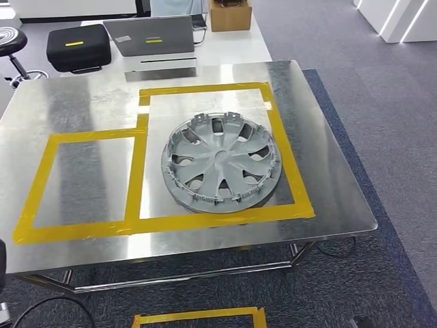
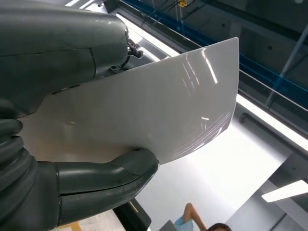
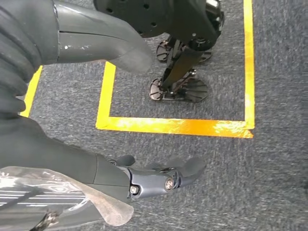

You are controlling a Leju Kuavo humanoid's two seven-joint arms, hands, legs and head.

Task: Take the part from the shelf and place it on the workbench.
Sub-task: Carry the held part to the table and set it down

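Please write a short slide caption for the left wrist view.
The left hand grips a glossy white panel between thumb and fingers, held up against ceiling lights.

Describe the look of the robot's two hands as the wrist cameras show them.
The left hand has a glossy dark grey shell, a thick smooth thumb and a ribbed cover. The right hand is matching dark grey, its darker fingers showing small round metal fasteners, with clear plastic film near its wrist.
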